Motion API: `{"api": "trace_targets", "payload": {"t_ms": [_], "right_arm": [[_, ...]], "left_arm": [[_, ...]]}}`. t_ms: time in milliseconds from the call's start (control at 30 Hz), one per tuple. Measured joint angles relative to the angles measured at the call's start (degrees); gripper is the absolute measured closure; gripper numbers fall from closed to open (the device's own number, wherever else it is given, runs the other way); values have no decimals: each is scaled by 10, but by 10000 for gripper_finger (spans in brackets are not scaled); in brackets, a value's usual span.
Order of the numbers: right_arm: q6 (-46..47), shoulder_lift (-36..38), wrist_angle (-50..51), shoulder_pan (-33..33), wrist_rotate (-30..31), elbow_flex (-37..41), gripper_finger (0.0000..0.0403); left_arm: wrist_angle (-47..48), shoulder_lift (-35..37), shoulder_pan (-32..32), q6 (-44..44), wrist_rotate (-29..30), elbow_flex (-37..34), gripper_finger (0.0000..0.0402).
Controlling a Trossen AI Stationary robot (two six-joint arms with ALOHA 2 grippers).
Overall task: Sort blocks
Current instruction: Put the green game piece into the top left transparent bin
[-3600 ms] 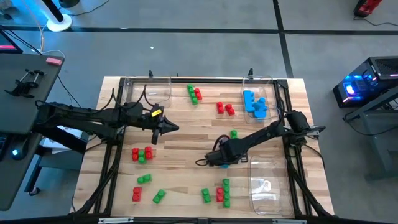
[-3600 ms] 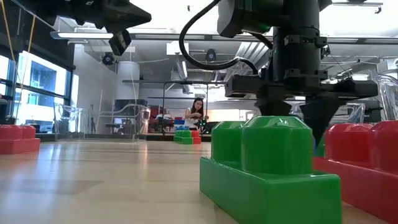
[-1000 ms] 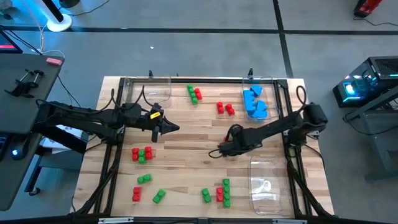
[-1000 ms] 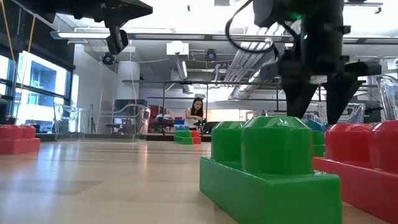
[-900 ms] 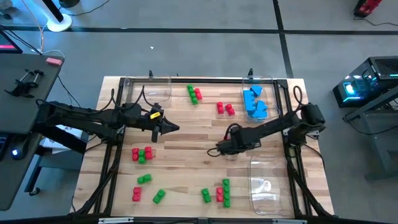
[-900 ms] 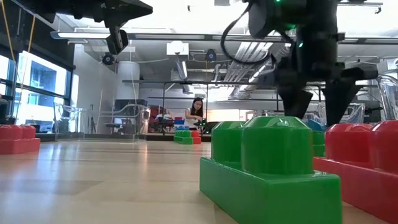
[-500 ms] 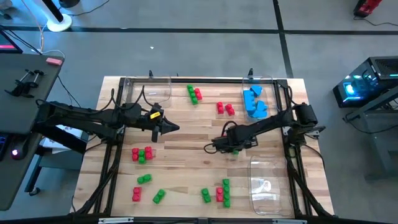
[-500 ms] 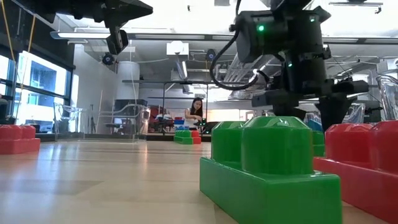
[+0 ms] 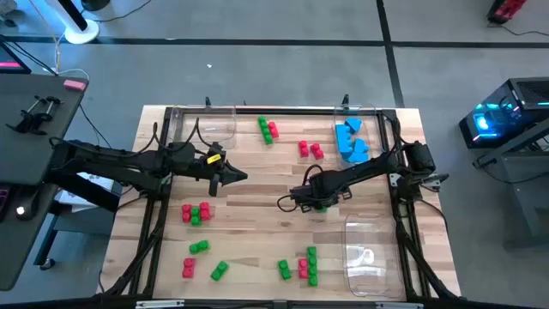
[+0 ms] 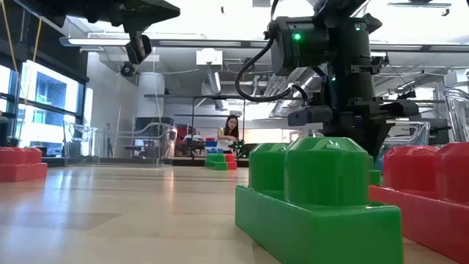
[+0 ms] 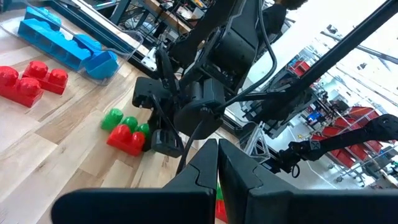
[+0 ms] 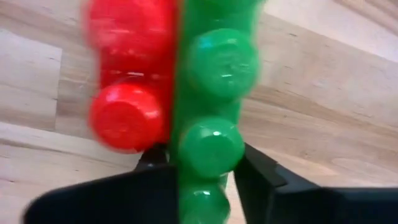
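A green block [image 12: 211, 68] lies on the table mid-right, side by side with a red block [image 12: 127, 93]. My right gripper [image 9: 316, 199] points down over the pair and is shut on the green block. In the left wrist view the pair [image 11: 126, 129] sits under that gripper. My left gripper [image 9: 236, 178] hangs shut and empty above the table's left-middle. Blue blocks [image 9: 352, 142] lie in a clear tray at the far right. More red and green blocks [image 9: 196, 212] are scattered over the table. My right gripper pinches the green block's two long sides near one end [image 12: 208, 155] between its fingers [image 12: 258, 171]. The fingers come from above and point down, lying across the block. One finger stands just past the red block's end. The block rests on the table.
An empty clear tray [image 9: 364, 257] stands near right, and another [image 9: 206, 124] far left. Block groups lie at the far middle [image 9: 268, 129], [image 9: 310, 149] and along the near edge [image 9: 304, 266], [image 9: 198, 247]. A large green block [image 10: 308, 198] fills the low view's foreground.
My right gripper has moved toward the table's far edge, to the red and green pair. Its partly open fingers have closed on the green block. The blocks have stayed on the table.
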State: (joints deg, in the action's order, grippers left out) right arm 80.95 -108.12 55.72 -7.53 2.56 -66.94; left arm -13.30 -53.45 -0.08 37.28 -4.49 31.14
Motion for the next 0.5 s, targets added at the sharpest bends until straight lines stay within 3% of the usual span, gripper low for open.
{"api": "trace_targets", "payload": {"t_ms": [167, 333, 500], "right_arm": [[-15, 1, 8, -1, 0, 1, 395], [-27, 27, 38, -8, -5, 6, 394], [-30, 99, 104, -15, 7, 4, 399]], "left_arm": [[-10, 0, 0, 0, 0, 0, 401], [-92, 0, 1, -33, 0, 0, 401], [-168, 1, 7, -114, -8, 6, 401]]}}
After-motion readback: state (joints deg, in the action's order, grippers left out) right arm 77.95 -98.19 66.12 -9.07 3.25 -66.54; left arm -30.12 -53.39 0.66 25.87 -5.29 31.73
